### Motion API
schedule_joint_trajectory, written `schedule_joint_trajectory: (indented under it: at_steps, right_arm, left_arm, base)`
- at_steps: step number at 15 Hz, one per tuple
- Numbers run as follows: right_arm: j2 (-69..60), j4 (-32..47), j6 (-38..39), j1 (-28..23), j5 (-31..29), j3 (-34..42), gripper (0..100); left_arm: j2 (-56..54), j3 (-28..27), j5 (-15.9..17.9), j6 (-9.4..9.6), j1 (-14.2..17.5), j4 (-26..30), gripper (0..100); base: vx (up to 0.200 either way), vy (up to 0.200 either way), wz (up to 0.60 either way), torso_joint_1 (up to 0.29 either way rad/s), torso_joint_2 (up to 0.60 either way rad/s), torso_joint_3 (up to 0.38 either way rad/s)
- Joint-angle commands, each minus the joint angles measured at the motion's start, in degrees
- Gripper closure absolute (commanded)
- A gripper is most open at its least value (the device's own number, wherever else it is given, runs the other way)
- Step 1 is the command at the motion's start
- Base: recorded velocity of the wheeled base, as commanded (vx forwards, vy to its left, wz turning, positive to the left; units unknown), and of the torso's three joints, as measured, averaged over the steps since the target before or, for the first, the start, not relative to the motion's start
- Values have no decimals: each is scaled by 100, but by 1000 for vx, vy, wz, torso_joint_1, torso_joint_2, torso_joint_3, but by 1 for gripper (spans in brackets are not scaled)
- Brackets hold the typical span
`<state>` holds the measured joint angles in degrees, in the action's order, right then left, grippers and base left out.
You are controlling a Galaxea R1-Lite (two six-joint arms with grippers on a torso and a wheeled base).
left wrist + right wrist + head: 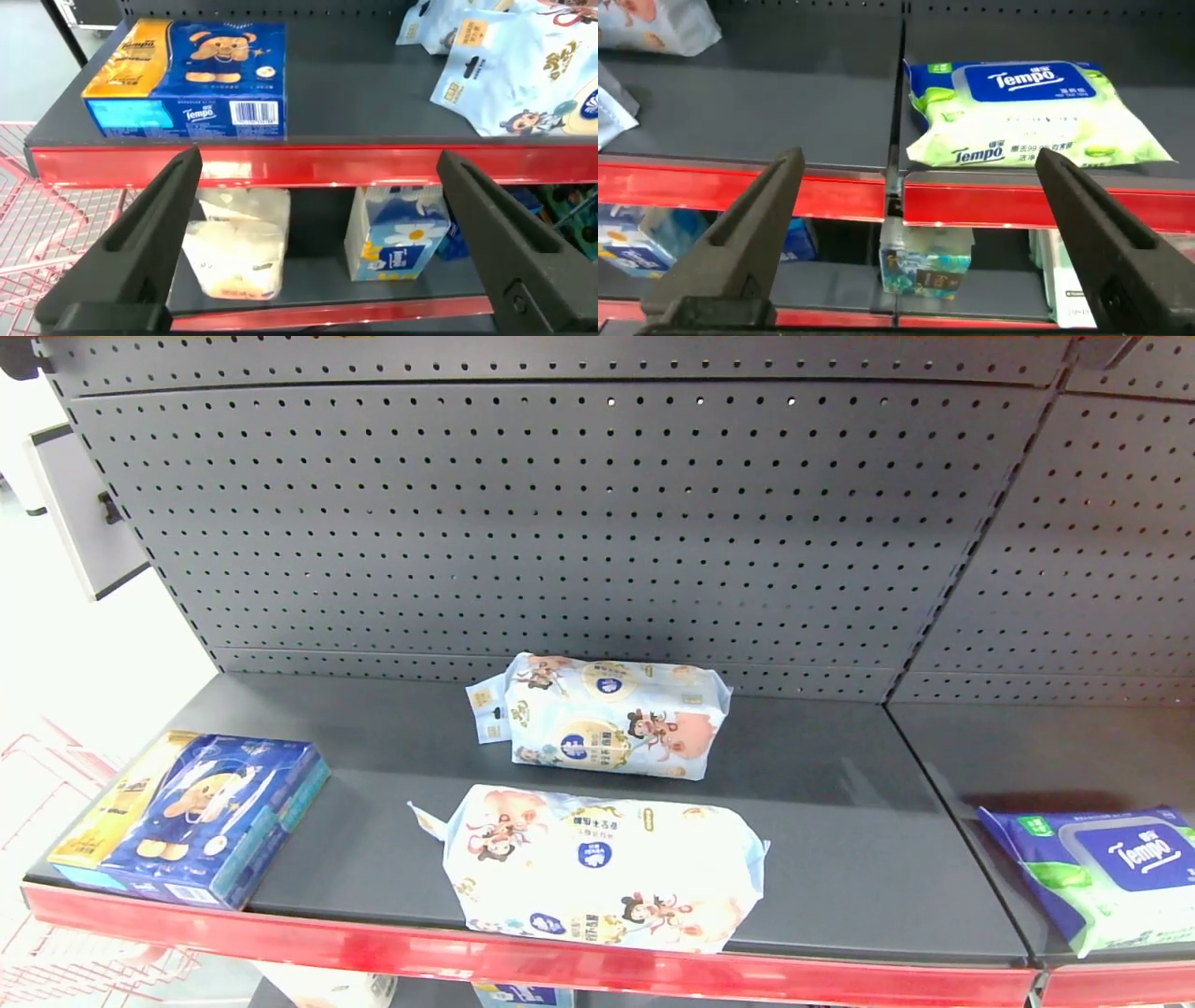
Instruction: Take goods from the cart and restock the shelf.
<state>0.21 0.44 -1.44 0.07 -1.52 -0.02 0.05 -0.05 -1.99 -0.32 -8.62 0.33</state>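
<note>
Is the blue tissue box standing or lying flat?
Lying flat: the blue tissue box rests on its broad face, bear picture up.

1. The left pincer [319, 157] is wide open, and its two dark fingers [140, 243] stand well apart.
2. Both left fingers run forward from the wrist, side by side, and their tips are level with each other.
3. The right pincer [921, 157] is wide open too, and its dark fingers [1102, 243] have the same wide gap.
4. The right fingers also run forward, with level tips.
5. The jaws of both pincers grip nothing; the space between them is free.
</note>
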Motion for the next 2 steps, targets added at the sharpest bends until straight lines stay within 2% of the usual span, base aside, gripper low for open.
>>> schedule_joint_trajectory:
  at_steps: [1, 2]
  right_arm:
    - [-12, 9, 3, 1, -15, 2, 0]
    - [-12, 0, 12, 1, -15, 2, 0]
  left_arm:
    - [-5, -4, -3, -3, 1, 2, 0]
    - [-5, -4, -3, -3, 1, 2, 0]
  base:
    - [0, 0, 0, 0, 0, 0]
    - [0, 0, 0, 0, 0, 0]
